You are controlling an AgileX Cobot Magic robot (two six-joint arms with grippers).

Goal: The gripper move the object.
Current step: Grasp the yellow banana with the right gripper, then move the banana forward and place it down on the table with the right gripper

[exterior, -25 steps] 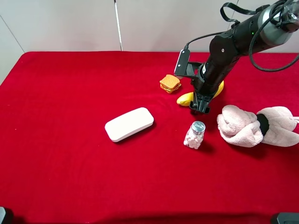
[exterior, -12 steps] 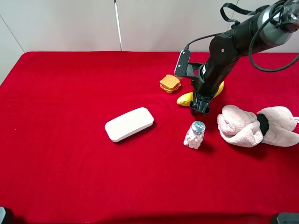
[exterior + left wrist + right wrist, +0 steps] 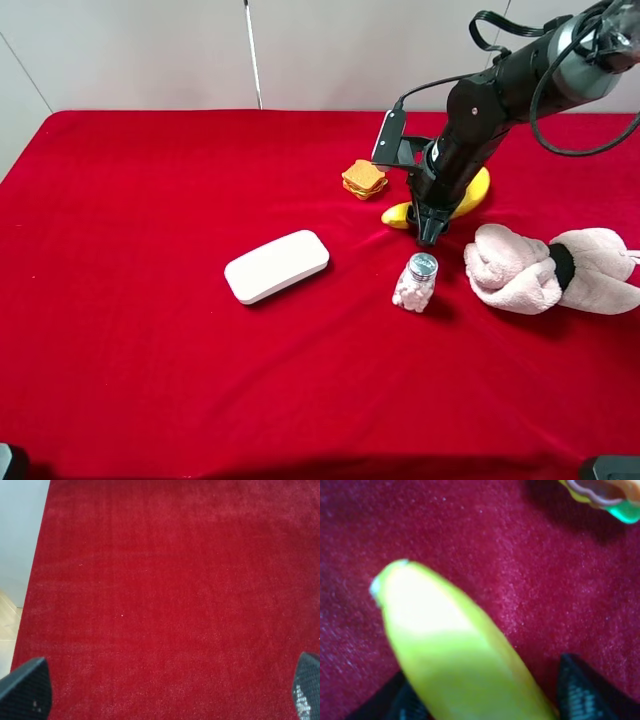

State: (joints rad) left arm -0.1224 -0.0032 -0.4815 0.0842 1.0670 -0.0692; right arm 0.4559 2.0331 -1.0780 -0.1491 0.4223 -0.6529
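Note:
The yellow banana (image 3: 472,194) lies on the red cloth at the back right, its middle hidden by my right arm. My right gripper (image 3: 429,230) points down over it with a finger on each side. In the right wrist view the banana (image 3: 445,630) fills the space between the two black fingertips (image 3: 582,690), and the gripper (image 3: 485,692) is closing on it. My left gripper (image 3: 165,690) is open and empty over bare red cloth, with only its two fingertips (image 3: 27,687) showing. It does not show in the exterior view.
An orange sandwich toy (image 3: 364,179) sits just left of the banana. A small jar of white pieces (image 3: 416,283) stands in front of the gripper. A pink plush (image 3: 550,268) lies to the right, and a white rounded case (image 3: 277,265) at centre. The table edge (image 3: 30,580) shows in the left wrist view.
My right gripper has closed further around the banana. The banana's right end now sits higher and further right than before. The left arm has not moved.

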